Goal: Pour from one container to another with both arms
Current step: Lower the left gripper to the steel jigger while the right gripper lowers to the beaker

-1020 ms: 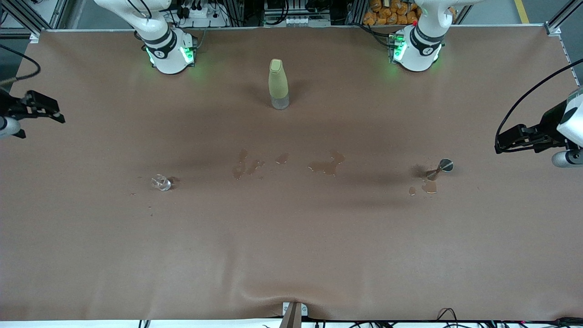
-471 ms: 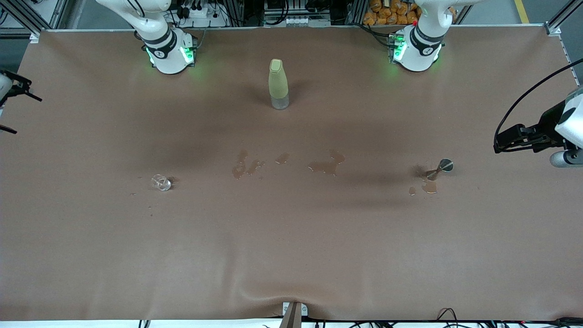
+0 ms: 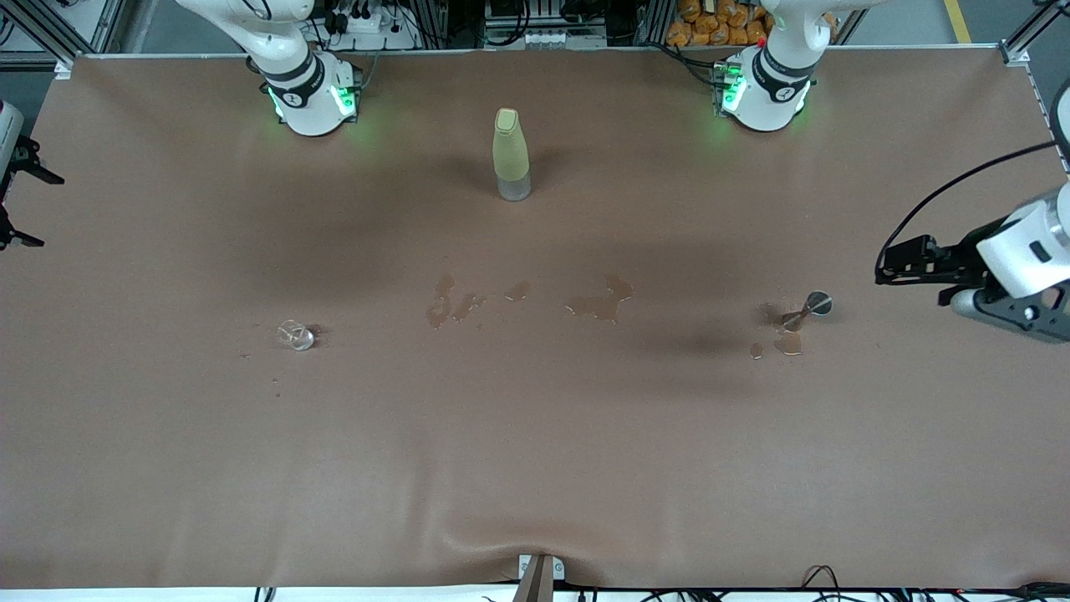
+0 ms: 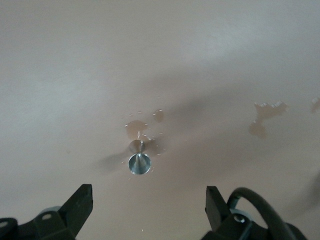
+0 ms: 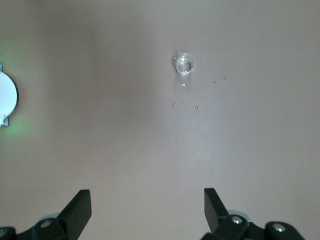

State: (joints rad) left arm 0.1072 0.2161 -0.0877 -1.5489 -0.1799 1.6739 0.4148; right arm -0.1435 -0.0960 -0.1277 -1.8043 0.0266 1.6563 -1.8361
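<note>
A small clear glass cup (image 3: 296, 335) (image 5: 185, 65) stands toward the right arm's end of the table. A small metal cup (image 3: 807, 308) (image 4: 139, 163) stands upright toward the left arm's end, mouth up, with a puddle (image 3: 787, 344) beside it. My left gripper (image 3: 888, 263) (image 4: 148, 201) hangs open and empty over the table's end, apart from the metal cup. My right gripper (image 3: 27, 207) (image 5: 147, 202) is open and empty over the table's other end, well clear of the glass cup.
A tall yellow-green bottle (image 3: 511, 154) stands upright between the two arm bases (image 3: 311, 99) (image 3: 762, 94). Wet spill stains (image 3: 456, 303) (image 3: 600, 304) mark the brown cloth near the table's middle. The cloth bulges into a fold (image 3: 493, 535) at the edge nearest the front camera.
My left gripper has come in from the table's end toward the metal cup. My right gripper has swung outward, now partly past the view's edge.
</note>
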